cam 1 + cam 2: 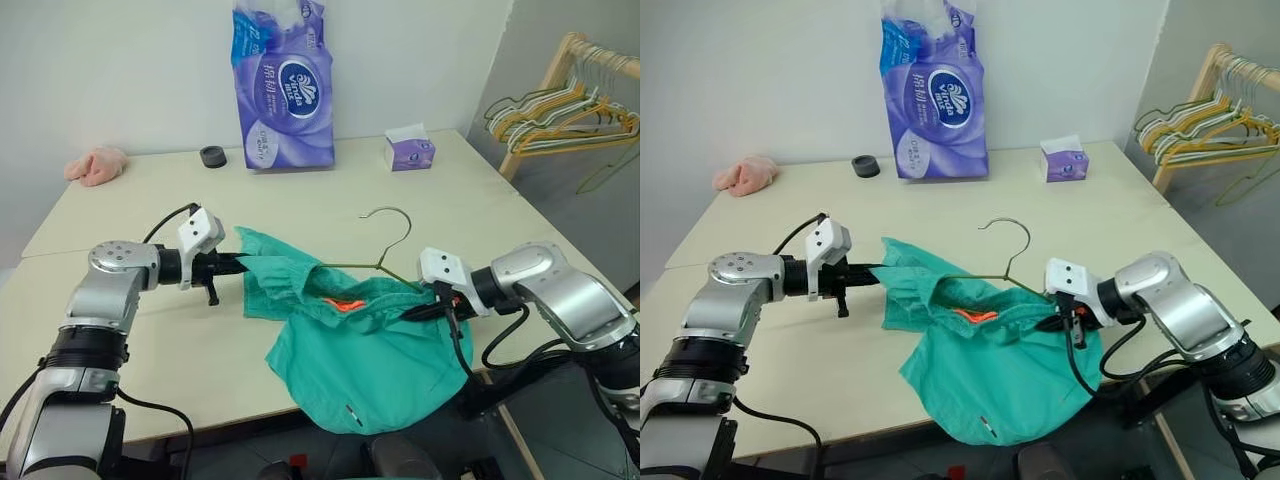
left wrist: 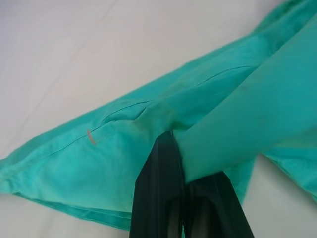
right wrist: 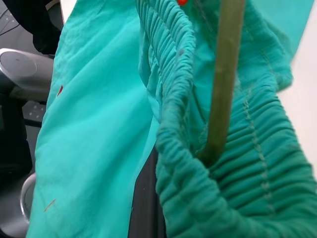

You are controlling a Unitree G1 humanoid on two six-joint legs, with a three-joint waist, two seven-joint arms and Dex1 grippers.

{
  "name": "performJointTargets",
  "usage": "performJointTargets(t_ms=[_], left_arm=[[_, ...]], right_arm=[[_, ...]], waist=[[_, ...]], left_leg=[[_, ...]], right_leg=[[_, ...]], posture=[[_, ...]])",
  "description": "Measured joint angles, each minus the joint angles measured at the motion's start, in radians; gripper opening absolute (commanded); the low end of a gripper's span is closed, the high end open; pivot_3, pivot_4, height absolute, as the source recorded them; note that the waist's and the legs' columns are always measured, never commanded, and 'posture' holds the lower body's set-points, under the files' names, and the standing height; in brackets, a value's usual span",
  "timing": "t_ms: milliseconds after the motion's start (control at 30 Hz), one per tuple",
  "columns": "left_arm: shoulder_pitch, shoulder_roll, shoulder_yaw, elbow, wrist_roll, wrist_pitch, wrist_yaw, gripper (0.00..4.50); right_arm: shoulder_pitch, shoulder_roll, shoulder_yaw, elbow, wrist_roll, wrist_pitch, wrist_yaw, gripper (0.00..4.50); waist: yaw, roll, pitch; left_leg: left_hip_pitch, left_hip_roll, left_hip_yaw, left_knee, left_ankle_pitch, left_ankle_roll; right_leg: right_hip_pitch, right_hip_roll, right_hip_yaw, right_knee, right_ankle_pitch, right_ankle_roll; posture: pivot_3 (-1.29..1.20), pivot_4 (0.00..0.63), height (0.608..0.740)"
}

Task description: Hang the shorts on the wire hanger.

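Left eye view showed the shorts (image 1: 350, 350) at the near edge of the desk (image 1: 120, 210), their lower part hanging over that edge. The left gripper (image 1: 240, 264) had its jaws pressed together on the left edge of the shorts. The right gripper (image 1: 420, 310) had its jaws pinching the gathered waistband on the right side. The wire hanger (image 1: 385, 245) lay partly inside the waistband, its hook pointing to the far side. In the right wrist view the hanger wire passed just beside the waistband folds.
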Motion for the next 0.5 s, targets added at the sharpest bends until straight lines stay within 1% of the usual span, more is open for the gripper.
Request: performJointTargets(t_ms=[300,400,500], left_arm=[[0.049,-0.001,0.003,0.003,0.022,-0.042,0.024,0.02],[0.052,-0.001,0.003,0.000,0.025,-0.046,0.027,0.02],[0.056,-0.012,0.003,-0.021,0.025,-0.046,0.046,0.02]], right_arm=[[0.046,-0.077,-0.039,0.002,0.041,0.041,0.021,0.00],[0.046,-0.076,-0.050,0.008,0.043,0.042,0.018,0.00],[0.046,-0.045,-0.050,0.008,0.057,0.060,0.011,0.00]], waist=[[0.001,0.000,0.000],[0.001,0.000,0.000],[0.001,0.000,0.000]], left_leg=[[0.000,0.000,0.000,0.000,0.000,0.000],[0.000,0.000,0.000,0.000,0.000,0.000],[0.000,0.000,0.000,0.000,0.000,0.000]], right_leg=[[0.000,0.000,0.000,0.000,0.000,0.000],[0.000,0.000,0.000,0.000,0.000,0.000],[0.000,0.000,0.000,0.000,0.000,0.000]], posture=[[-0.32,0.036,0.740],[-0.32,0.035,0.740],[-0.32,0.034,0.740]])
